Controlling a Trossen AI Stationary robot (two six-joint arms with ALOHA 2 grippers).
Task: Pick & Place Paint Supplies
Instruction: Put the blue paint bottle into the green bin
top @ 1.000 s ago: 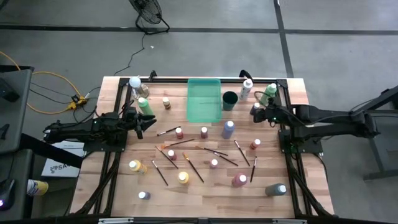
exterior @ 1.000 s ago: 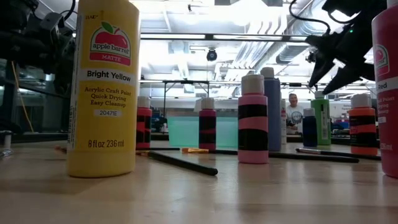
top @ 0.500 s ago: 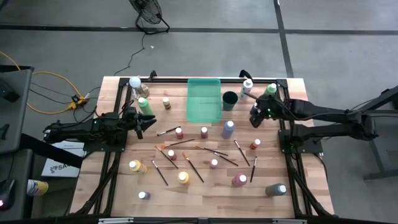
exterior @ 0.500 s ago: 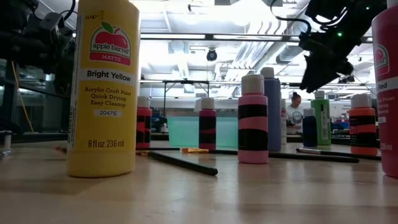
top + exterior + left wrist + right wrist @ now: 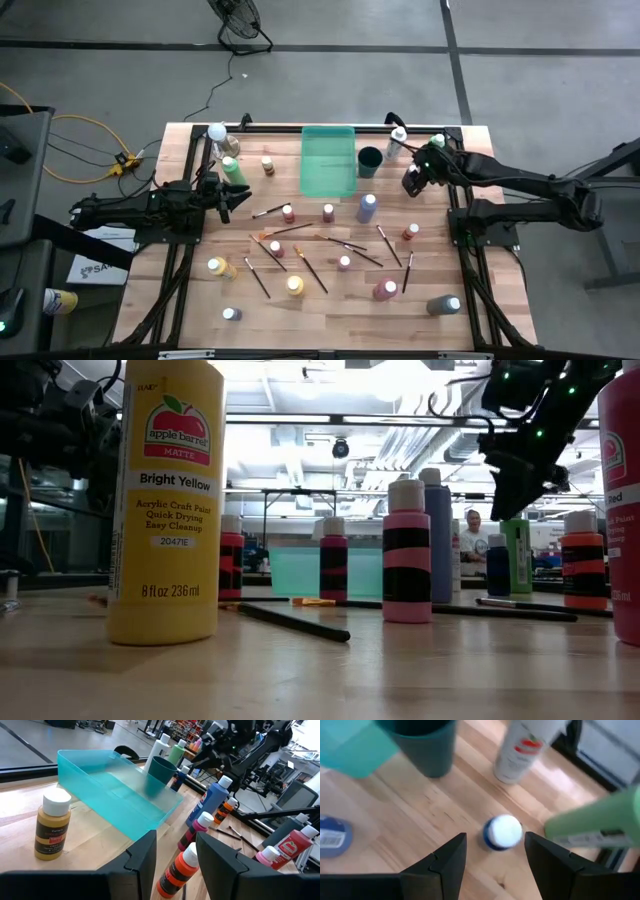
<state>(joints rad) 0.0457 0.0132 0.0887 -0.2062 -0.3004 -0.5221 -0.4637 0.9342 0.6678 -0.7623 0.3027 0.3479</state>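
A: Target looks like the small dark blue bottle (image 5: 502, 832), white cap, standing upright near the table's 1 o'clock corner. Why there? It's loose stock, not yet sorted.

B: And the right gripper (image 5: 413, 183)?

A: Poised right above it, fingers spread and empty, one on each side of the cap in the wrist view. My guess: lining up to drop and pinch.

B: Neighbours?

A: Tight spot. Green bottle (image 5: 600, 822) at its 3 o'clock, white bottle (image 5: 525, 747) at 12, dark cup (image 5: 422, 742) at 10. Could bump one going down.

B: Where would it go?

A: Probably the teal tray (image 5: 328, 160), top centre, nothing in it that I can see. Other bottles and brushes lie scattered mid-table.

B: Left gripper (image 5: 223, 196)?

A: Waiting at the 9 o'clock edge, fingers apart, holding nothing, aimed toward the tray.
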